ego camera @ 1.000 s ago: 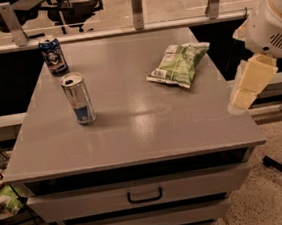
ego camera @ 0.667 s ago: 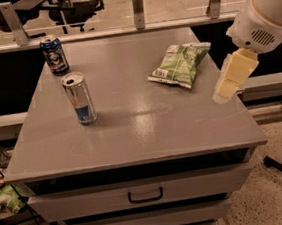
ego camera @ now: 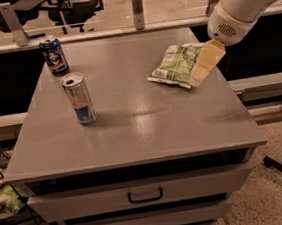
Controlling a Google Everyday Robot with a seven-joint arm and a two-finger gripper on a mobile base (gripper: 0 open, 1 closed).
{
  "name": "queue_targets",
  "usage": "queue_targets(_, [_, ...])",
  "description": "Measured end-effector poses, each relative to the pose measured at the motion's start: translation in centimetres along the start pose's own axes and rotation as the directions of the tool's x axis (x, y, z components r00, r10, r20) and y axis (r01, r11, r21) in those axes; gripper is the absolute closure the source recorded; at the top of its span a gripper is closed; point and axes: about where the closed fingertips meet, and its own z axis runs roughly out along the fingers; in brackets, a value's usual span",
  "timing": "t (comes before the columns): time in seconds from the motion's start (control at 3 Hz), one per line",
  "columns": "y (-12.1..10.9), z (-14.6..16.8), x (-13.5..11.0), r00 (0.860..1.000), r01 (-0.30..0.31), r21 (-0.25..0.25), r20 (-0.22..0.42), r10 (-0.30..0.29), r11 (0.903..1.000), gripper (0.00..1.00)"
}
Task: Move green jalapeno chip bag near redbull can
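The pincer (ego camera: 202,68) hangs over the right edge of the green chip bag (ego camera: 174,66), which lies at the back right of the surface (ego camera: 148,129), well apart from the slim silver can (ego camera: 79,98) on the left; whether the pincer is clenched or released cannot be told

1 dark can (ego camera: 54,55) (upright) on table (ego camera: 148,129)

The crinkled green jalapeno chip bag (ego camera: 174,66) lies flat, with the gripper (ego camera: 202,68) at its 3 o'clock edge. The redbull can (ego camera: 79,98) stands upright, well apart at its 8 o'clock.
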Motion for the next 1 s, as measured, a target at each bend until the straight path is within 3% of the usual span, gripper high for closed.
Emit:
queue_targets(0.33, [-2.0,3.7,-1.7,0.999,-0.04,0.012,-0.03,0.04,0.9991,0.0])
queue_targets(1.0, [-4.5,9.9,-2.3,0.985,-0.149,0.023,-0.088,0.15,0.9886,0.0])
